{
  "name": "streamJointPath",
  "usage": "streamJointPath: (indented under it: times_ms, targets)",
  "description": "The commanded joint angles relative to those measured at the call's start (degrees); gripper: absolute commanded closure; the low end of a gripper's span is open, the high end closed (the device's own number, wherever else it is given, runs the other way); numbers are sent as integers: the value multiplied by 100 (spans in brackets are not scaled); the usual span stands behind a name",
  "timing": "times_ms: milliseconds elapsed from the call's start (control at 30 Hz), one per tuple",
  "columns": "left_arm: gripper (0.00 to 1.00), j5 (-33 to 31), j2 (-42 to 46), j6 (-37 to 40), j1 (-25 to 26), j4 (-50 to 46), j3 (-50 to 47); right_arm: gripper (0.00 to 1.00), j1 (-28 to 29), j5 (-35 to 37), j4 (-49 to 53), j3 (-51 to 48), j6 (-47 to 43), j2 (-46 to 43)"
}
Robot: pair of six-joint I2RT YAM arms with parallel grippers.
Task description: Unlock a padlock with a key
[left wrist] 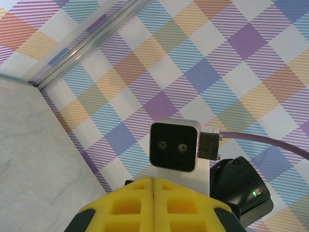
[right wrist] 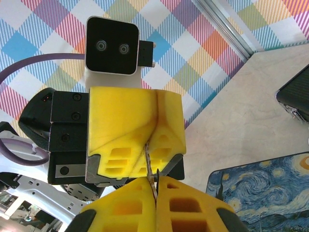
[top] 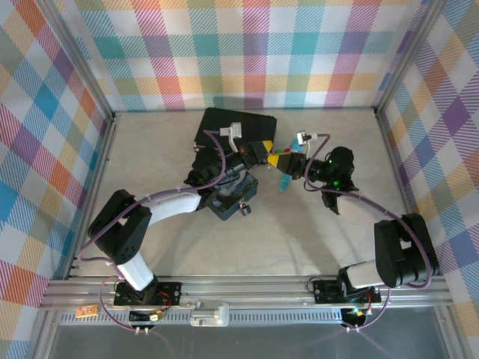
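1. the right gripper point(right wrist: 154, 186) and the left gripper point(right wrist: 146, 157) are held tip to tip above the marble-look table point(top: 314, 232).
2. the right gripper's yellow fingers point(right wrist: 183, 203) are pressed together on the key point(right wrist: 151, 173), a thin grey metal sliver standing out of their seam.
3. the key's far end reaches the seam of the left gripper, whose fingers point(left wrist: 130, 205) are closed flat against each other; whether it is pinched there cannot be told.
4. a blue starry tin point(right wrist: 260, 193) lies below the grippers, with a black case point(top: 239, 126) behind it.
5. a small dark object point(top: 245, 210) is seen at the tin's near corner; whether it is the padlock cannot be told.
6. a teal stick point(top: 284, 183) lies beside the tin.
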State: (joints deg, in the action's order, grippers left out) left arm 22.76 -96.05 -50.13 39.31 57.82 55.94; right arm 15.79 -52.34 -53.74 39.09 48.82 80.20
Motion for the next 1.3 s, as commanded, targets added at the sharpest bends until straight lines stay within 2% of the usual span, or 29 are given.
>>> streamJointPath:
  times_ms: [0, 33, 100, 133, 233, 433, 533, 600, 667, 733, 800, 933, 1067, 1267]
  targets:
    - [97, -108, 56, -72, 25, 430, -72, 100, 21, -9, 283, 116, -343, -85]
    - [86, -148, 90, -101, -7, 440, -116, 100, 20, 21, 538, 154, -500, -124]
    - [56, -280, 213, -156, -108, 460, -269, 100, 20, 52, 1105, 241, -901, -226]
    - [46, -371, 293, -172, -169, 451, -369, 100, 16, 94, 1441, 282, -1147, -293]
    - [34, -473, 580, -146, -336, 165, -558, 100, 22, 186, 2481, 426, -1848, -502]
    - [33, -792, 1111, 159, -365, -1337, -747, 100, 31, 1032, 4794, 886, -3241, -785]
    - [33, -1101, 1394, 307, -354, -2073, -968, 100, 55, 1791, 5571, 1058, -3609, -735]
    - [33, -1622, 1678, 311, -354, -2755, -1126, 100, 127, 2302, 5932, 1196, -3791, -572]
    - [32, -2359, 2010, 372, -365, -3859, -1157, 100, 249, 2779, 6210, 1407, -3925, -298]
    - [24, -3025, 2320, 390, -363, -4768, -1110, 100, 432, 3182, 6439, 1610, -4023, 5]
    - [20, -3324, 2562, 453, -379, -5268, -1123, 100, 638, 3555, 6599, 1824, -4047, 323]
    - [19, -3185, 2903, 570, -380, -5804, -1151, 100, 997, 4237, 6682, 2129, -3910, 947]
    - [19, -2298, 2917, 444, -290, -5831, -1163, 100, 1178, 4750, 6608, 2347, -3767, 1465]
    - [19, -2187, 2929, 218, 354, -5998, -1295, 100, 1264, 5022, 6636, 2511, -3680, 1945]
